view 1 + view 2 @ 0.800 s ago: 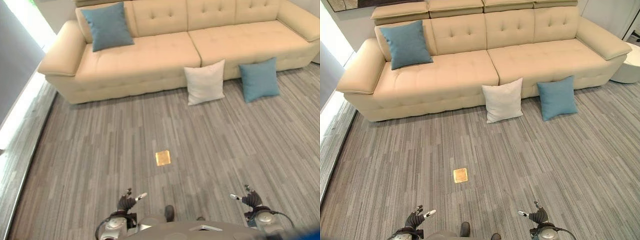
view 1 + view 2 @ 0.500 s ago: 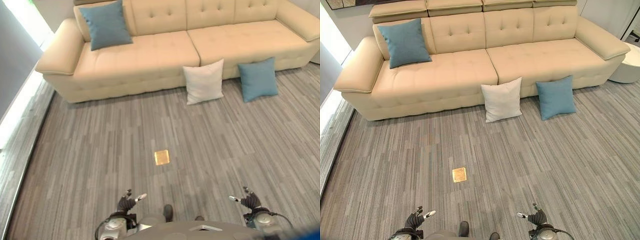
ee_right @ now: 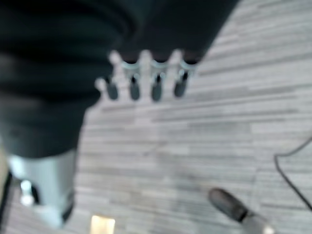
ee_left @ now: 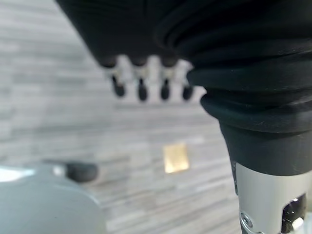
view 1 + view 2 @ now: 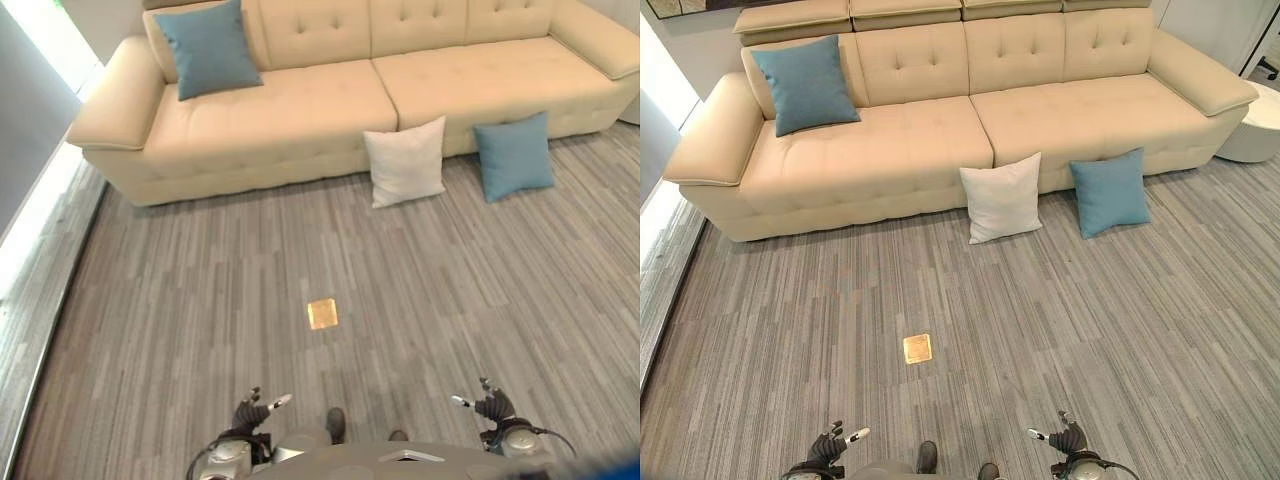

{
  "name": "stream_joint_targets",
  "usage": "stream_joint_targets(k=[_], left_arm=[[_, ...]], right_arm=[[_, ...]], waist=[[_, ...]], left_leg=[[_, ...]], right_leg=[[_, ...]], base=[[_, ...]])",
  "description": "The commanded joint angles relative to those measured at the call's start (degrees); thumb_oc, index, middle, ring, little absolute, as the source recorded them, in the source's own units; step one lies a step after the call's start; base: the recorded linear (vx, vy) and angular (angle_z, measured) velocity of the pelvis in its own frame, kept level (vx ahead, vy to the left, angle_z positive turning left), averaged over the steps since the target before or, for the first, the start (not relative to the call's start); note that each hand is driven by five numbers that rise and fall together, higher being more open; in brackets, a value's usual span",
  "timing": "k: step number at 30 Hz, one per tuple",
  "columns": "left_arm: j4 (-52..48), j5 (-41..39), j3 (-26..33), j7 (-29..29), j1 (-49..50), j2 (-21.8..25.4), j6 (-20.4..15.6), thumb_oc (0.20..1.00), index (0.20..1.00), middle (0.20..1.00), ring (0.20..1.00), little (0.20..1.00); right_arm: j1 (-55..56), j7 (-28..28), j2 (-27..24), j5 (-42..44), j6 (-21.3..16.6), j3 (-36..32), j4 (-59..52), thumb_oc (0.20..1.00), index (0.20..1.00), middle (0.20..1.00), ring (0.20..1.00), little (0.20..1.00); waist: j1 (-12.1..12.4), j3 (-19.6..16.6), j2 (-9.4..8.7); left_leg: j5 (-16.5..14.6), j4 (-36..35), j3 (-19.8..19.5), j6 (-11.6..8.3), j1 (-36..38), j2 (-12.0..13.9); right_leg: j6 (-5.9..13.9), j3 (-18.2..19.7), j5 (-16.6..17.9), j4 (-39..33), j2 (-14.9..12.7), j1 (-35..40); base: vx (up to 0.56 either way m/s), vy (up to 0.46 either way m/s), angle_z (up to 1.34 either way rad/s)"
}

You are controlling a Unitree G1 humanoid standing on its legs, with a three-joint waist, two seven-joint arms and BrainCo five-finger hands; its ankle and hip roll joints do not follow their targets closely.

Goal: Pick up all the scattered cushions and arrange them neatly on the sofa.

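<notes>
View: shifted slightly; camera moved, cushions unmoved.
Sofa (image 5: 940,150): long cream tufted leather; 1 blue square cushion (image 5: 806,84) on it.
Floor at sofa front: white square cushion (image 5: 1002,198), second blue cushion (image 5: 1110,192), both unpicked.
Left hand (image 5: 830,445), right hand (image 5: 1065,438): far from sofa, fingers spread, empty.

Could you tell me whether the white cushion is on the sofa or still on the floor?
On the floor. The white cushion stands propped against the front of the sofa, its lower edge on the floor.

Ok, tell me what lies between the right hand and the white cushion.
Bare grey floor separates right hand from white cushion, per the right eye view.
</notes>
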Motion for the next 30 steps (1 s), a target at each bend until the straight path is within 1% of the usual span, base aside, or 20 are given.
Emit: stream_joint_targets(k=[1, 9, 10, 11, 12, 13, 14, 15, 16, 17, 18, 19, 20, 21, 22, 25, 27, 28, 29, 30], left_arm=[[5.1, 1.3, 1.5, -0.4, -3.8, -1.8, -0.1, 1.000, 1.000, 1.000, 1.000, 1.000], [4.9, 1.0, 1.3, -0.5, -4.3, -1.3, 0.2, 1.000, 1.000, 1.000, 1.000, 1.000], [4.3, 0.7, 0.5, -0.3, -5.2, -1.2, 0.1, 1.000, 1.000, 1.000, 1.000, 1.000], [3.9, 0.6, 0.1, -0.2, -5.8, -1.1, 0.0, 1.000, 1.000, 1.000, 1.000, 1.000], [3.6, 0.3, -0.3, -0.1, -6.4, -1.0, 0.0, 1.000, 1.000, 1.000, 1.000, 1.000], [3.4, 0.1, -0.5, -0.1, -6.7, -1.1, -0.1, 1.000, 1.000, 1.000, 1.000, 1.000], [3.3, -0.1, -0.8, -0.1, -7.1, -1.1, -0.1, 1.000, 1.000, 1.000, 1.000, 1.000], [3.1, -0.7, -0.9, -0.1, -7.3, -1.1, -0.1, 1.000, 1.000, 1.000, 1.000, 1.000], [2.7, -1.1, -1.2, -0.1, -7.5, -1.1, -0.1, 1.000, 1.000, 1.000, 1.000, 1.000], [2.6, -1.9, -1.3, -0.1, -7.5, -1.1, -0.2, 1.000, 1.000, 1.000, 1.000, 1.000], [2.5, -2.0, -1.2, -0.1, -7.3, -1.2, -0.1, 1.000, 1.000, 1.000, 1.000, 1.000], [2.6, -2.0, -1.1, -0.1, -7.0, -1.2, -0.2, 1.000, 1.000, 1.000, 1.000, 1.000], [2.8, -1.7, -0.8, 0.1, -6.5, -1.1, -0.1, 1.000, 1.000, 1.000, 1.000, 1.000], [2.8, -1.7, -0.8, 0.1, -6.5, -1.1, -0.1, 1.000, 1.000, 1.000, 1.000, 1.000], [3.2, -1.8, -0.2, 0.1, -6.0, -0.9, -0.2, 1.000, 1.000, 1.000, 1.000, 1.000], [4.0, -1.8, 1.3, -0.1, -4.6, -0.4, -0.2, 1.000, 1.000, 1.000, 1.000, 1.000], [4.1, -1.9, 1.5, -0.2, -4.2, -0.2, -0.2, 1.000, 1.000, 1.000, 1.000, 1.000], [4.3, -1.9, 2.3, -0.4, -3.5, 0.0, -0.1, 1.000, 1.000, 1.000, 1.000, 1.000], [4.1, -1.7, 2.5, -0.5, -3.4, 0.3, 0.0, 1.000, 1.000, 1.000, 1.000, 1.000], [3.8, -1.6, 2.4, -0.5, -3.8, 0.8, 0.1, 1.000, 1.000, 1.000, 1.000, 1.000]], right_arm=[[-3.1, 0.0, 0.1, 2.0, -0.6, 1.3, 0.1, 1.000, 1.000, 1.000, 1.000, 1.000], [-3.1, 0.0, 0.0, 2.8, -0.5, 1.2, -0.7, 1.000, 1.000, 1.000, 1.000, 1.000], [-3.3, -0.1, -0.1, 3.8, -0.6, 0.9, -1.0, 1.000, 1.000, 1.000, 1.000, 1.000], [-3.5, 0.0, -0.3, 4.3, -0.8, 0.9, -1.4, 1.000, 1.000, 1.000, 1.000, 1.000], [-3.6, -0.2, -0.5, 4.5, -0.9, 0.9, -1.7, 1.000, 1.000, 1.000, 1.000, 1.000], [-3.6, -0.2, -0.5, 4.8, -0.9, 1.0, -1.7, 1.000, 1.000, 1.000, 1.000, 1.000], [-3.7, -0.3, -0.4, 5.0, -0.9, 1.1, -1.8, 1.000, 1.000, 1.000, 1.000, 1.000], [-3.8, -0.2, -0.4, 5.2, -0.9, 1.3, -2.0, 1.000, 1.000, 1.000, 1.000, 1.000], [-4.1, -0.3, -0.4, 5.4, -0.8, 1.7, -2.3, 1.000, 1.000, 1.000, 1.000, 1.000], [-4.5, -0.3, -0.4, 5.8, -0.8, 1.8, -2.4, 1.000, 1.000, 1.000, 1.000, 1.000], [-4.7, -0.3, -0.3, 5.8, -0.8, 1.9, -2.6, 1.000, 1.000, 1.000, 1.000, 1.000], [-4.8, -0.3, -0.3, 5.8, -0.9, 2.0, -2.8, 1.000, 1.000, 1.000, 1.000, 1.000], [-5.4, -0.5, -0.2, 5.5, -0.9, 2.4, -3.3, 1.000, 1.000, 1.000, 1.000, 1.000], [-5.4, -0.5, -0.1, 5.5, -0.9, 2.4, -3.3, 1.000, 1.000, 1.000, 1.000, 1.000], [-5.9, -0.5, 0.0, 5.3, -1.1, 2.8, -3.7, 1.000, 1.000, 1.000, 1.000, 1.000], [-6.6, -0.1, 0.7, 4.0, -1.1, 3.4, -4.3, 1.000, 1.000, 1.000, 1.000, 1.000], [-6.6, 0.0, 0.8, 3.7, -1.1, 3.5, -4.2, 1.000, 1.000, 1.000, 1.000, 1.000], [-7.2, 0.6, 1.6, 3.0, -1.0, 3.8, -4.4, 1.000, 1.000, 1.000, 1.000, 1.000], [-7.5, 0.7, 1.9, 2.9, -0.9, 3.9, -4.4, 1.000, 1.000, 1.000, 1.000, 1.000], [-8.1, 0.9, 2.3, 2.9, -0.9, 4.1, -4.6, 1.000, 1.000, 1.000, 1.000, 1.000]], waist=[[-0.4, 0.2, -2.23], [-0.8, 1.2, -2.68], [-1.5, 2.1, -2.95], [-1.6, 2.8, -3.29], [-2.0, 3.2, -3.38], [-2.0, 3.6, -3.42], [-1.9, 4.0, -3.67], [-1.6, 4.3, -3.93], [-1.1, 4.5, -4.01], [-0.7, 4.6, -3.90], [-0.4, 4.5, -4.08], [-0.1, 4.3, -4.20], [1.0, 4.0, -4.35], [1.1, 4.0, -4.42], [2.4, 3.8, -4.60], [4.0, 2.2, -5.44], [4.6, 2.2, -5.54], [6.3, 2.1, -5.32], [6.8, 2.4, -5.25], [6.7, 3.4, -5.36]], left_leg=[[-1.0, 1.0, -2.1, -4.42, 0.3, 1.8], [-1.5, 3.3, -2.9, -4.82, -1.0, 2.2], [-2.0, 7.5, -3.7, -5.66, -3.8, 2.2], [-2.2, 10.9, -3.9, -6.22, -5.5, 2.1], [-2.1, 14.0, -2.9, -6.69, -7.0, 2.4], [-1.4, 15.7, -2.5, -7.03, -8.0, 2.6], [-0.5, 19.2, -2.2, -7.33, -9.5, 2.9], [0.0, 21.9, -2.2, -7.33, -10.6, 3.0], [0.8, 23.2, -3.0, -7.09, -11.5, 2.5], [-0.1, 21.8, -3.1, -6.29, -13.2, 1.2], [-1.1, 20.2, -2.9, -5.73, -13.7, 0.5], [-1.3, 18.4, -2.8, -5.29, -14.2, -0.1], [0.4, 15.4, -3.2, -4.85, -16.2, -1.5], [0.4, 15.3, -3.1, -4.84, -16.1, -1.5], [2.1, 14.8, -3.6, -5.06, -18.1, -2.2], [-0.2, 13.9, -4.5, -3.32, -15.0, -2.8], [-0.7, 13.8, -4.4, -2.89, -14.2, -2.9], [-2.6, 13.7, -4.0, -1.17, -11.9, -3.0], [-3.4, 13.8, -3.3, -0.21, -10.9, -2.9], [-4.0, 14.2, -3.1, 0.49, -9.7, -2.9]], right_leg=[[5.10, -2.0, 2.2, 0.4, -3.2, -1.7], [4.40, -2.0, 1.9, 0.4, -2.8, -1.7], [3.52, -2.0, 1.4, 0.9, -2.6, -2.3], [3.13, -1.7, 1.1, 1.4, -2.5, -2.6], [2.59, -1.8, 0.7, 1.7, -2.3, -2.9], [2.31, -1.8, 0.6, 1.6, -2.2, -2.6], [1.89, -1.9, 0.6, 1.6, -2.0, -2.2], [1.51, -1.9, 0.4, 1.5, -1.9, -1.7], [1.33, -1.8, 0.2, 1.4, -1.6, -1.3], [1.48, -1.6, -0.3, 1.3, -1.3, -0.8], [1.73, -1.3, -0.5, 1.2, -1.3, -0.6], [1.92, -0.9, -0.7, 1.1, -1.1, -0.4], [2.40, 0.1, -1.3, 1.1, -0.4, 0.2], [2.41, 0.1, -1.4, 1.1, -0.5, 0.3], [2.48, 1.9, -2.3, 1.4, 0.3, 0.8], [3.54, 3.5, -3.6, 3.8, -0.3, 1.6], [3.74, 3.9, -3.9, 5.2, -0.6, 1.6], [5.43, 3.7, -3.8, 12.0, -2.4, 0.2], [7.04, 3.5, -1.3, 17.3, -3.5, -2.3], [9.26, 4.3, 2.1, 22.9, -4.3, -5.4]], base=[[0.02, -0.049, 0.05], [0.00, -0.059, 0.05], [-0.06, -0.120, 0.14], [-0.08, -0.161, 0.27], [-0.04, -0.106, 0.45], [0.00, -0.106, 0.77], [0.03, -0.103, 0.67], [0.05, -0.107, 0.38], [0.12, -0.071, -0.06], [0.16, -0.029, -0.16], [0.20, 0.009, -0.11], [0.25, 0.052, -0.02], [0.20, 0.048, 0.02], [0.25, 0.081, -0.07], [0.20, 0.081, -0.39], [0.28, 0.141, -0.92], [0.19, 0.135, -1.08], [0.19, 0.195, -0.64], [0.24, 0.240, -0.50], [0.14, 0.130, -0.73]])
